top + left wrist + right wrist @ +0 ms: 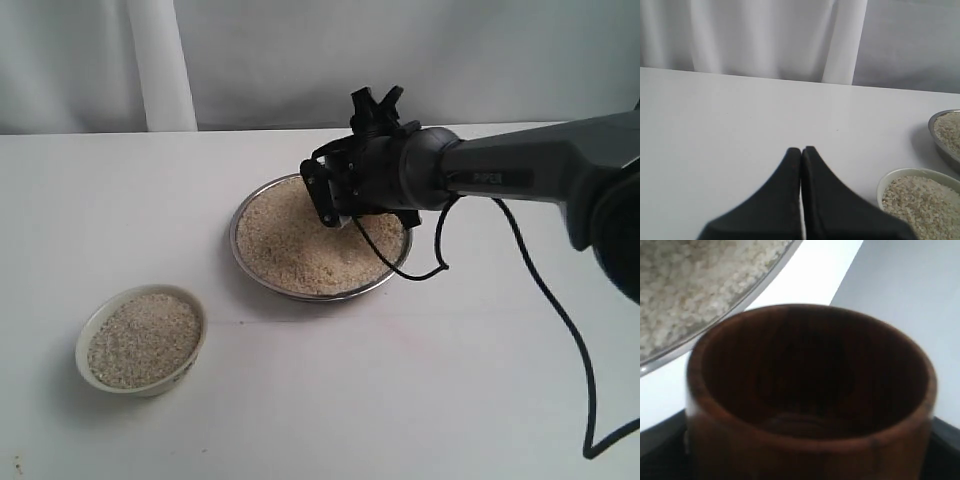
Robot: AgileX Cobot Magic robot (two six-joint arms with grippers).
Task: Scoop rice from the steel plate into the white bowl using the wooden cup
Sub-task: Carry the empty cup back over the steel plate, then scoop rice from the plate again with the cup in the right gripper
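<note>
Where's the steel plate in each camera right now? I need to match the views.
Exterior view: the steel plate sits mid-table, right of the white bowl.
Left wrist view: a sliver of its rim, just beyond the bowl.
Right wrist view: its rim, behind the wooden cup.
Shared landmark: the rice filling it.

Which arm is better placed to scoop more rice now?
Right. The right gripper holds the empty wooden cup at the steel plate; the left gripper is shut, empty, near the white bowl.

wooden cup (807,452), dark inside, steel plate (740,302) with rice (690,285) near
</note>
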